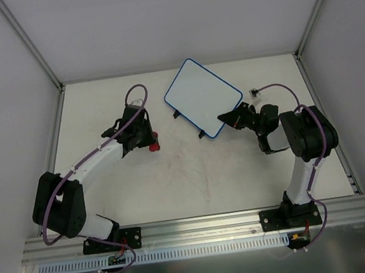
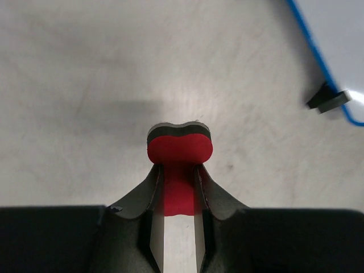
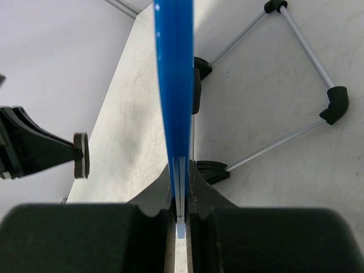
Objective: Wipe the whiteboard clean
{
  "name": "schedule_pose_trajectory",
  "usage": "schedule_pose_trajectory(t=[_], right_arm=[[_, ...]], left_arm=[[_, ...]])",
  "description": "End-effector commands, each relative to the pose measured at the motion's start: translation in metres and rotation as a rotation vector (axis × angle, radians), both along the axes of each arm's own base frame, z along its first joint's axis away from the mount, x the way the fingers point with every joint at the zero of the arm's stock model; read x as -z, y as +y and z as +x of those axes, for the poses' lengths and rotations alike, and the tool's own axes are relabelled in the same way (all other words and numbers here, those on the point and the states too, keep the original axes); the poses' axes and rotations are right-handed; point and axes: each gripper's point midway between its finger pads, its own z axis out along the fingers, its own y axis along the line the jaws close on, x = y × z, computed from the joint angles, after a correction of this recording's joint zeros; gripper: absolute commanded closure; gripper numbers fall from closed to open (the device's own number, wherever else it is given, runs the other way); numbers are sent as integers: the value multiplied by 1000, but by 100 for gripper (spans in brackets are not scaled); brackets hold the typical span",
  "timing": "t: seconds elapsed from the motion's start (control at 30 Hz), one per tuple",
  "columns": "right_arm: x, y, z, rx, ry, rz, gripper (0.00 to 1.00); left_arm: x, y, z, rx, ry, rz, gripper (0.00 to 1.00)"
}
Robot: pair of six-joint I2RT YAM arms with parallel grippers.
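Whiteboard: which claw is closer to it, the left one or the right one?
Right. The right claw grips the whiteboard's blue edge, touching it. The left claw is off to the board's left, apart from it, holding the red eraser.

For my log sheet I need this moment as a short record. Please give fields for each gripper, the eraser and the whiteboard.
left gripper: shut on the red eraser
right gripper: shut on the blue rim of the whiteboard, near the corner closest to the right arm
red eraser position: left of the whiteboard, apart from it
whiteboard surface: no marks visible in the top view
whiteboard support: wire stand with black feet, seen in the right wrist view
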Motion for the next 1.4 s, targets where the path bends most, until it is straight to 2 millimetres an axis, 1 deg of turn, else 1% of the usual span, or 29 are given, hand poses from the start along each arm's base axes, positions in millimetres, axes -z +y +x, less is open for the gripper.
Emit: schedule_pose_trajectory(t=[0.0,0.03,0.07,0.1,0.2,0.23,0.37,0.4,0.43,0.47,0.53,0.67,0.73,0.77,0.8,0.97,1.03,1.07,1.1,1.13,1.17,1.2,1.27,1.3,1.33,1.37], right_arm=[[-46,10,8,-32,-235,32,100],[-46,10,8,-32,-234,32,100],[-45,11,7,-36,-232,32,100],[-45,11,8,-34,-232,32,100],[-44,10,8,-32,-229,31,100],[-44,11,8,-32,-230,30,100],[-43,12,8,-36,-227,31,100],[-43,12,8,-34,-226,31,100],[-42,12,8,-36,-226,31,100],[-42,12,8,-34,-226,31,100],[-42,12,9,-36,-224,31,100],[-41,12,8,-37,-223,31,100],[-42,12,9,-36,-226,31,100],[-42,12,9,-36,-224,31,100],[-42,12,9,-34,-224,31,100],[-42,13,8,-37,-226,30,100],[-42,12,9,-34,-223,32,100],[-42,13,9,-34,-223,32,100],[-42,12,9,-32,-223,32,100],[-42,12,9,-32,-225,32,99],[-42,12,9,-32,-226,31,97],[-42,12,10,-31,-225,32,95],[-42,12,10,-31,-224,33,91],[-42,12,9,-31,-222,33,90],[-42,12,10,-31,-223,32,89],[-41,12,10,-29,-220,31,86]], left_arm=[[5,25,-25,-82,31,26,100],[15,33,-33,-98,52,43,100],[16,36,-37,-104,53,37,100],[25,42,-44,-110,76,42,100],[38,48,-57,-109,125,36,100],[47,54,-63,-122,149,42,100],[65,62,-77,-125,201,53,100],[68,63,-79,-124,211,57,96],[72,64,-83,-122,225,60,83],[76,65,-85,-119,238,65,77],[81,67,-88,-126,250,73,73],[88,71,-90,-130,269,95,61],[89,70,-90,-128,275,91,59],[89,70,-90,-131,275,90,56],[89,70,-90,-132,275,91,50],[84,70,-90,-130,257,85,41],[80,71,-90,-132,238,79,32],[75,72,-89,-134,219,76,25],[73,72,-89,-134,210,74,21],[72,73,-89,-131,203,75,14],[69,73,-88,-133,191,74,1],[65,74,-87,-135,172,73,1],[61,76,-87,-134,155,76,1],[56,77,-86,-138,132,74,1],[56,79,-86,-139,124,78,1],[54,80,-86,-140,113,80,1]])
